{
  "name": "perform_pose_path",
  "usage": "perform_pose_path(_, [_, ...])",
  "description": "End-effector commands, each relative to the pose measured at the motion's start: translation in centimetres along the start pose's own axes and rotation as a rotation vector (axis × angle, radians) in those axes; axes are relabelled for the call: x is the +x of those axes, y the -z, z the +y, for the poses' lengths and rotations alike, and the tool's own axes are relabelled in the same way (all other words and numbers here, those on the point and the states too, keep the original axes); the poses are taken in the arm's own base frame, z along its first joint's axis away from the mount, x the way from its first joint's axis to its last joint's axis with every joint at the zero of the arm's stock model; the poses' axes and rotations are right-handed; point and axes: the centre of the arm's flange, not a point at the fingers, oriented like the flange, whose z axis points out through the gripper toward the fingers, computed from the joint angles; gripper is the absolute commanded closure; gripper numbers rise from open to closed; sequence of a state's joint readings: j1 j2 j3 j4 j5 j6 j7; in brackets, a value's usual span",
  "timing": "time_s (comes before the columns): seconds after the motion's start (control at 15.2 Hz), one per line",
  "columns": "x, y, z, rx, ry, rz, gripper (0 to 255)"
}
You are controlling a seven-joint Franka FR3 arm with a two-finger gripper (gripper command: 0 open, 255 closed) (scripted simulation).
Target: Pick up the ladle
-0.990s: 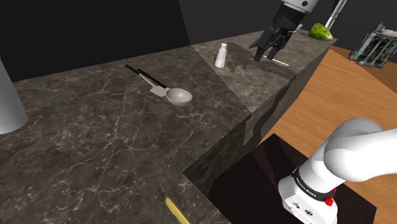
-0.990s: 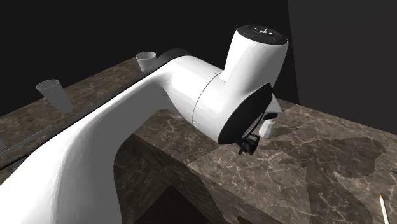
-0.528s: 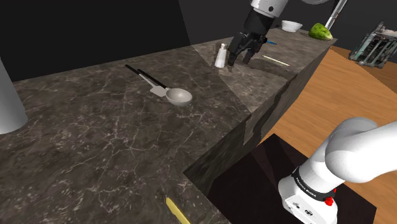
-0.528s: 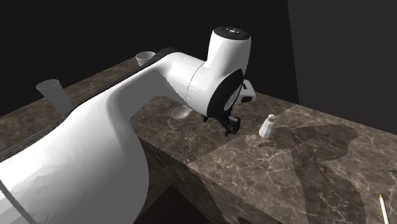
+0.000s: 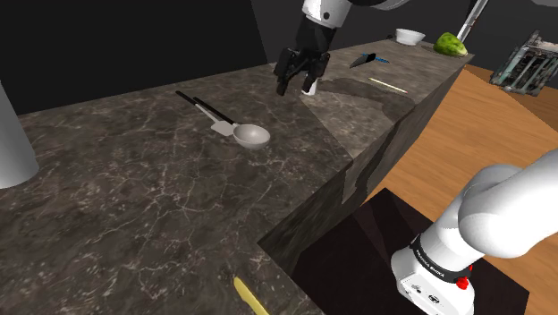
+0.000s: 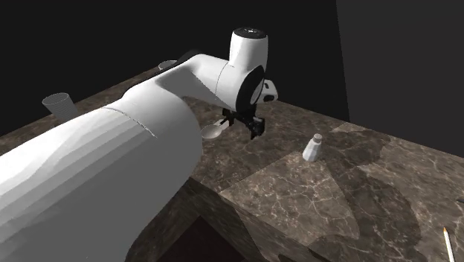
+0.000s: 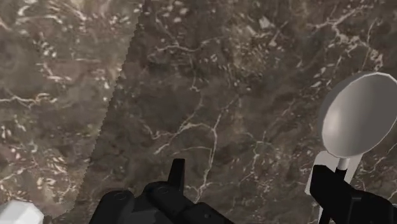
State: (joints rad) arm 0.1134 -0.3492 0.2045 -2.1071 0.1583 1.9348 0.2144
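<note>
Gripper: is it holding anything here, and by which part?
Nothing is held. The gripper hangs open above the counter; the ladle lies on it, outside the fingers.

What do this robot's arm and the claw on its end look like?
The arm is made of smooth, rounded white tubes linked by dark joints, with a black band and a red button near its base. Its two-finger gripper is all black.

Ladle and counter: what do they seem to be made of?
Ladle: pale grey bowl, smooth with soft shading, likely metal, though it may simply be drawn plain grey. Its handle is black, material unclear. Counter: dark brown stone, marble-like, judging by the pale veins running across it. No sharp reflections, so the finish looks fairly matt.
</note>
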Motion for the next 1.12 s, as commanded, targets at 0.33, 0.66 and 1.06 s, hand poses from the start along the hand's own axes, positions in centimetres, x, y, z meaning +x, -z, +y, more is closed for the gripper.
perform_pose_path(0.33, [4.4, -3.9, -6.9, 0.011, 0.022, -0.001, 0])
perform_pose_path(0.66, [7.7, -6.4, -12.0, 0.017, 0.038, -0.003, 0])
perform_pose_path(1.06, [8.4, -9.3, -13.4, 0.02, 0.043, -0.003, 0])
